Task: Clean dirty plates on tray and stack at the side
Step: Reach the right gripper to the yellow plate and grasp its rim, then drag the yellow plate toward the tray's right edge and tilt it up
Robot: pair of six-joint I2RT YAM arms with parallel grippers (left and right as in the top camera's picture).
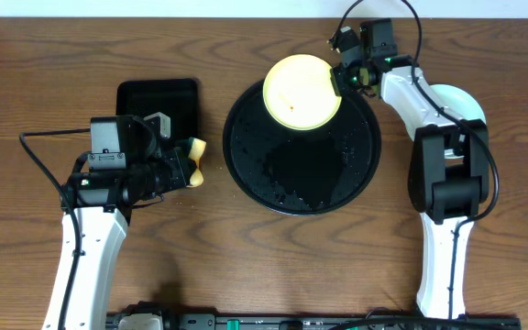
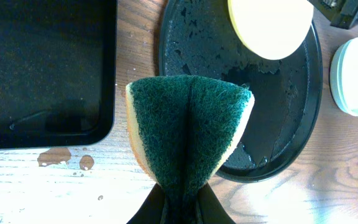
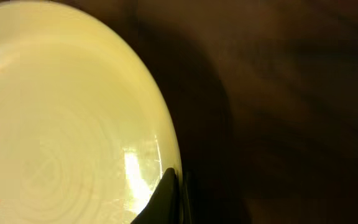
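My right gripper is shut on the right rim of the pale yellow plate and holds it tilted over the far part of the round black tray. In the right wrist view its fingers pinch the plate's rim; orange-red smears show at the picture's left edge. My left gripper is shut on a green and yellow sponge, left of the tray. The sponge fills the middle of the left wrist view. Light teal plates lie stacked on the table right of the tray.
A rectangular black tray lies at the left, behind my left gripper. The round tray's surface is wet. Water drops lie on the wooden table by the rectangular tray. The right arm's base stands right of the round tray.
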